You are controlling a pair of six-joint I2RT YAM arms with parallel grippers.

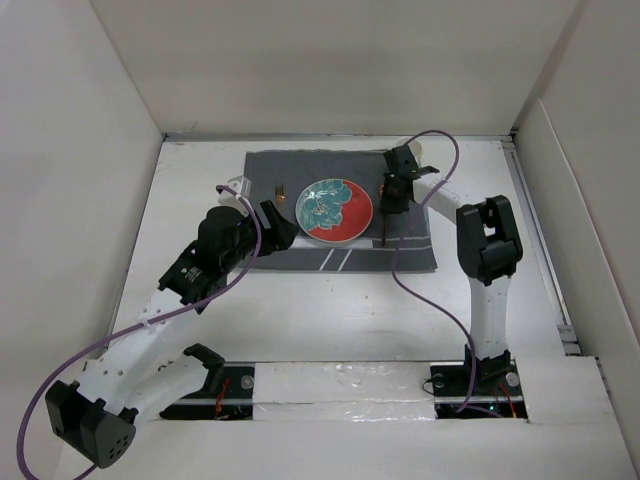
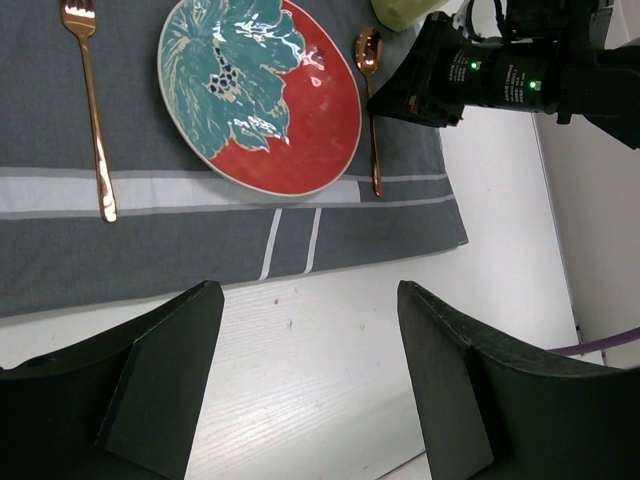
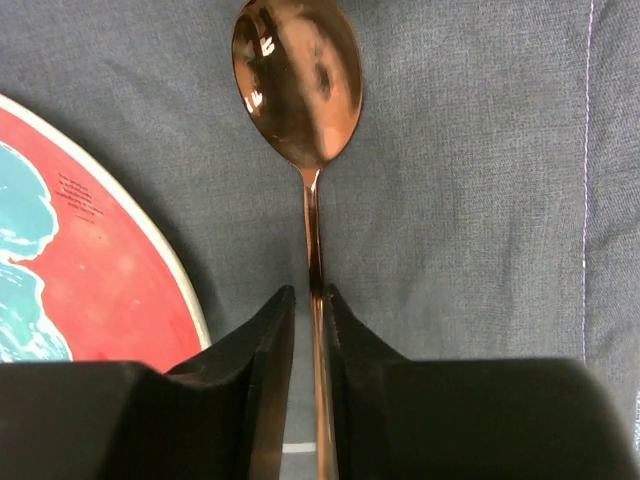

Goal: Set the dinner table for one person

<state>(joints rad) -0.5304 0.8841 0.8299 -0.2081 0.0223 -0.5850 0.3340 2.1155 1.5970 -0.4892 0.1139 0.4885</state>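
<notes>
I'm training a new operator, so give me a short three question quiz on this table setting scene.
1. True or false: the copper fork lies on the red and teal plate.
2. The copper spoon rests on: A) a tray, B) the grey striped placemat, C) the plate.
3. Which gripper's fingers flank the spoon's handle?
Key: 1 false; 2 B; 3 the right gripper.

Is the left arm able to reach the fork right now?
Probably yes: the fork lies uncovered on the placemat beside the plate, and the left gripper hovers close by with jaws open, nothing between them.
</notes>
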